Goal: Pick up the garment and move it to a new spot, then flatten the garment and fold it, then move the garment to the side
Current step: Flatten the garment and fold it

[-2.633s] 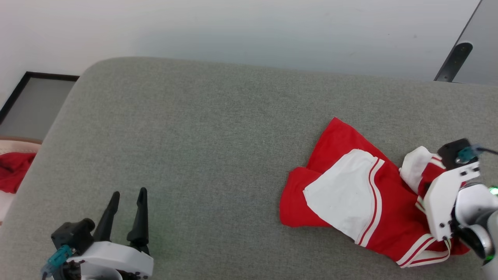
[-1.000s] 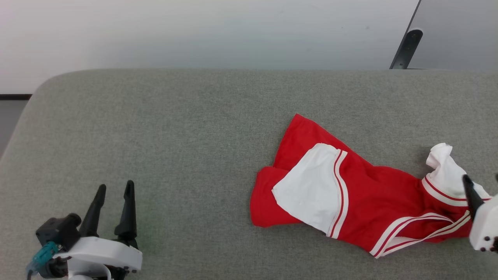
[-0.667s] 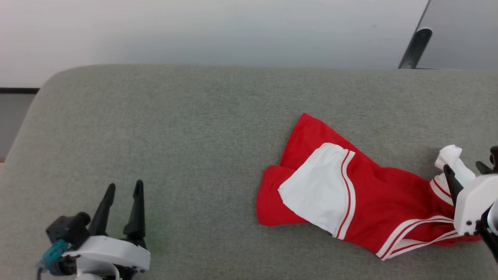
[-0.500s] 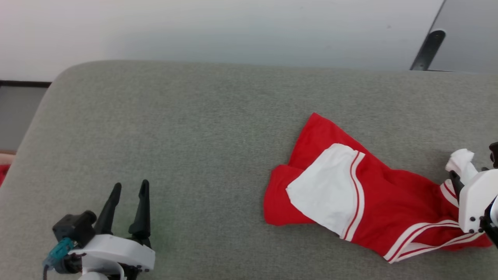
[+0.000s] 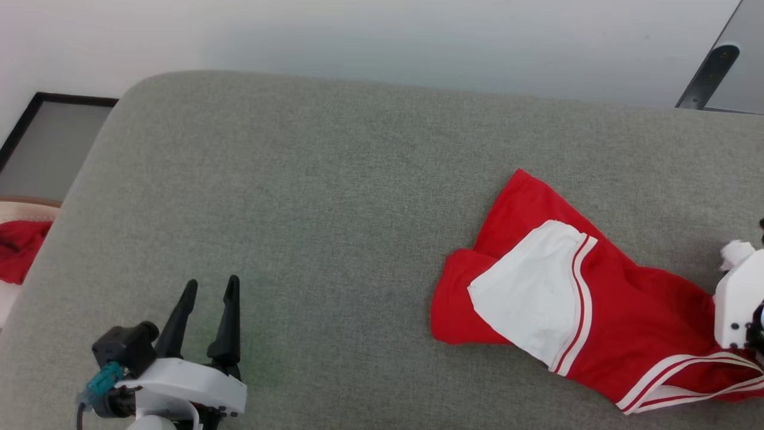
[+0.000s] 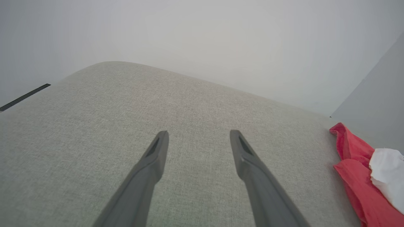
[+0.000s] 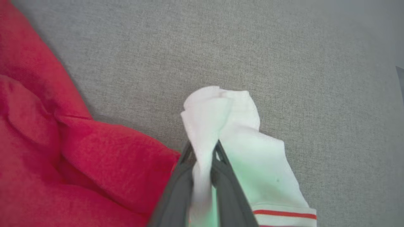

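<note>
The garment, a red jersey with white sleeves and striped trim, lies crumpled at the right of the grey cushion. One white sleeve lies flat on the red body. My right gripper is shut on the other white sleeve, pinching a fold of it; its white housing sits at the right edge of the head view. My left gripper hovers open over bare cushion at the lower left, far from the garment. The left fingers hold nothing.
A plain red cloth lies in a beige basket beyond the cushion's left edge. A dark-framed panel is on the floor at the far left. A pale wall runs behind the cushion, with a dark post at the upper right.
My right gripper has come onto the far white sleeve and closed on it. The head camera swung, shifting the whole picture. The left gripper stayed open in place.
</note>
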You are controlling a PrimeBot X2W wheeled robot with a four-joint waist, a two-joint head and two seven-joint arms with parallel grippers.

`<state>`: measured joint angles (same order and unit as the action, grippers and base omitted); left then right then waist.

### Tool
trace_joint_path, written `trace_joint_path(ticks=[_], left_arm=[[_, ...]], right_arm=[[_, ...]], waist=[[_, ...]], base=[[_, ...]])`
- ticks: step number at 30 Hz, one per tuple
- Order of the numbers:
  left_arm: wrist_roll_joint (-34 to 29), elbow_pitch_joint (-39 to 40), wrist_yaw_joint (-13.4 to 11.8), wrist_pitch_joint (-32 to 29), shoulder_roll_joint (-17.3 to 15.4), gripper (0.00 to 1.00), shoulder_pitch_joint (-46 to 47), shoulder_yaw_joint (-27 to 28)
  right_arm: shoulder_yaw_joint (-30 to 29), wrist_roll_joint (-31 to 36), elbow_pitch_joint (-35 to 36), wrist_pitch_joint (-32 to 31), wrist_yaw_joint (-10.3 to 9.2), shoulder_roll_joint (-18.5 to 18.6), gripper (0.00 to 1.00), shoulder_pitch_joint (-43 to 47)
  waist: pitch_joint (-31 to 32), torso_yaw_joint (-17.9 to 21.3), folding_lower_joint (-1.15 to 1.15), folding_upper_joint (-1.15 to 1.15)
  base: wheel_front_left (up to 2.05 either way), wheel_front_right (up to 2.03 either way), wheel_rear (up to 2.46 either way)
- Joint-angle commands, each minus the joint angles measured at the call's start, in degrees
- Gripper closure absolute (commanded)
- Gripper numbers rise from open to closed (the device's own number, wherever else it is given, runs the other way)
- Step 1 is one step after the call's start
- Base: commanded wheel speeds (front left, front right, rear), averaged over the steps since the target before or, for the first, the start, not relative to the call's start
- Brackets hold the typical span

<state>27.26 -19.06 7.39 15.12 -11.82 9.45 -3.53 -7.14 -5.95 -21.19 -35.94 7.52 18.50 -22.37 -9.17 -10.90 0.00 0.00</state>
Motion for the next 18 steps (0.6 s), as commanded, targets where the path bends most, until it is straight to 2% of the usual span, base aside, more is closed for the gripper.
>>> trace_joint_path(ticks=[1,5,12,18], left_arm=[[0.31,0.11,0.18,0.03,-0.07,0.00,0.40,0.21],[0.30,0.19,0.17,0.03,-0.10,0.00,0.18,0.79],[-0.17,0.10,0.17,0.03,0.05,0.00,0.93,0.54],[-0.26,-0.09,0.17,0.03,0.15,0.00,1.32,0.29]], right_arm=[[-1.13,0.36,-0.02,0.56,-0.06,0.34,1.00,-1.08],[-3.80,1.29,1.05,1.70,-0.06,0.50,1.00,-1.94],[-12.12,5.74,2.43,4.16,-0.06,-0.64,1.00,-2.34],[-16.11,8.85,-0.04,4.71,-0.06,-2.14,1.00,-1.66]], waist=[[-0.19,-0.01,0.00,0.00],[-0.41,0.56,0.00,0.00],[-0.80,1.48,0.00,0.00],[-1.20,1.83,0.00,0.00]], base=[[0.00,0.00,0.00],[0.00,0.00,0.00],[0.00,0.00,0.00],[0.00,0.00,0.00]])
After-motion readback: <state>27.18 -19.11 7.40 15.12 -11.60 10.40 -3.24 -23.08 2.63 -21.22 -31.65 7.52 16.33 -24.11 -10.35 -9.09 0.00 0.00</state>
